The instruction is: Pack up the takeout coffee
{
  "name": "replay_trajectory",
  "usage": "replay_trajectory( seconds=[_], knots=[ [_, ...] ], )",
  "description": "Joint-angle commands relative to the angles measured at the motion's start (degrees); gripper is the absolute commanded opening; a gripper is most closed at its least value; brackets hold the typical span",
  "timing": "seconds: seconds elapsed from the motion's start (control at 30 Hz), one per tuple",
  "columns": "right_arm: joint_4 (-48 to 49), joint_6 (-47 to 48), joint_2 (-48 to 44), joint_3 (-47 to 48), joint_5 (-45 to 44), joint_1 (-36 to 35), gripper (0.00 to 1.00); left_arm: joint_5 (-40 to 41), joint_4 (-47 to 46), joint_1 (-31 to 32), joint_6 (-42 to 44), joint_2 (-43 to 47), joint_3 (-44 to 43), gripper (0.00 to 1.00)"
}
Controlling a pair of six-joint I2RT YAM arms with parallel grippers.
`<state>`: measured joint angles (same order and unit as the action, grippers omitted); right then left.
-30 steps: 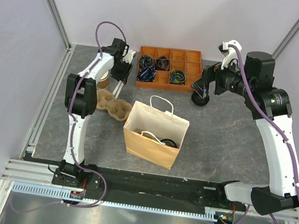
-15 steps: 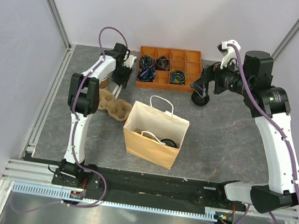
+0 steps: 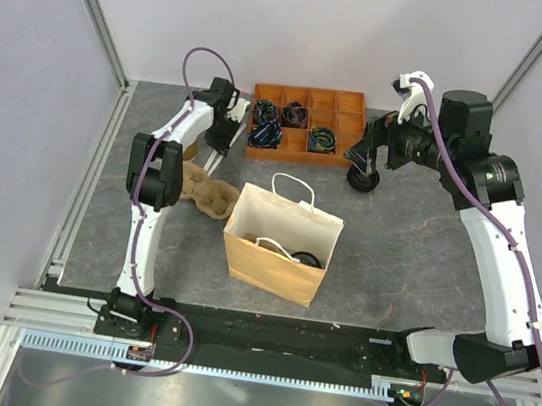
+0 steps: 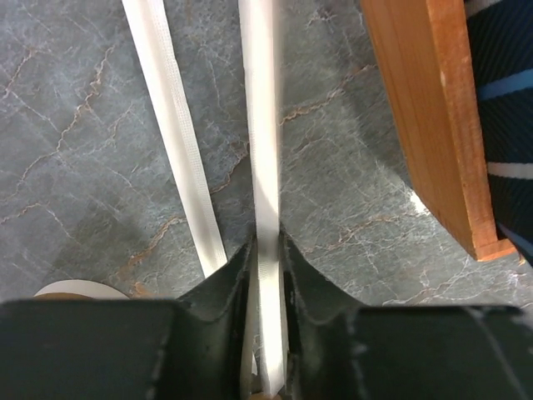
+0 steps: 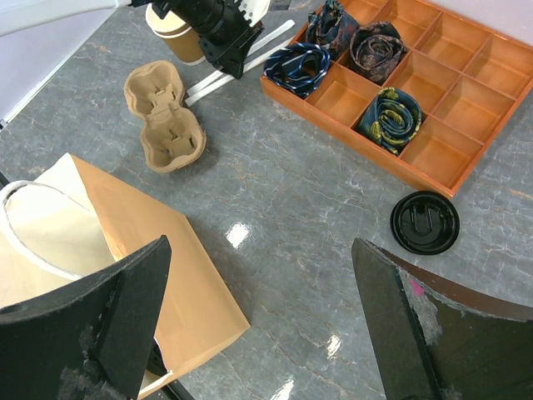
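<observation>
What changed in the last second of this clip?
The left gripper, shut on a thin white strip, moved down slightly, nearer the table. The open right gripper, brown paper bag, moulded pulp cup carrier and loose black plastic lid stayed put.

— What's different?
— The left gripper (image 4: 266,250) has moved down a touch at the white stick (image 4: 265,142), nearer the table. Its elbow (image 3: 153,158) shifted to the right.
— And the other side?
— The right arm (image 3: 465,114) leaned slightly left.
</observation>
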<state>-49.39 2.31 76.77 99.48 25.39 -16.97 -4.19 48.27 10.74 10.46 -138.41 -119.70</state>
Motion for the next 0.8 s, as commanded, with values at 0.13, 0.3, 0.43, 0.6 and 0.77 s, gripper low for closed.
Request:
replay_trajectory(
  seconds=[0.13,0.3,0.43,0.6,0.77],
  knots=[
    [1.48,0.07,-0.13,3.52,0.54,0.18,0.98,1.29,-4.24,0.16,-5.45,0.95,-4.84,0.10],
    [1.22,0.51,-0.48,4.40,0.10,0.18,0.98,-0.73,-6.69,0.16,-7.91,6.03,-6.24,0.02],
    [0.87,0.94,-1.01,4.49,0.28,0.18,0.98,-3.98,-6.79,0.16,-9.05,11.83,-7.74,0.02],
    [-1.06,3.40,-1.10,4.14,2.47,0.27,0.98,-13.91,-8.54,-0.02,-9.40,21.93,-5.38,0.02],
    [-2.82,5.60,-2.06,0.98,5.90,0.27,0.98,-23.91,-13.01,-0.19,-9.84,35.91,4.99,0.02]
  ],
)
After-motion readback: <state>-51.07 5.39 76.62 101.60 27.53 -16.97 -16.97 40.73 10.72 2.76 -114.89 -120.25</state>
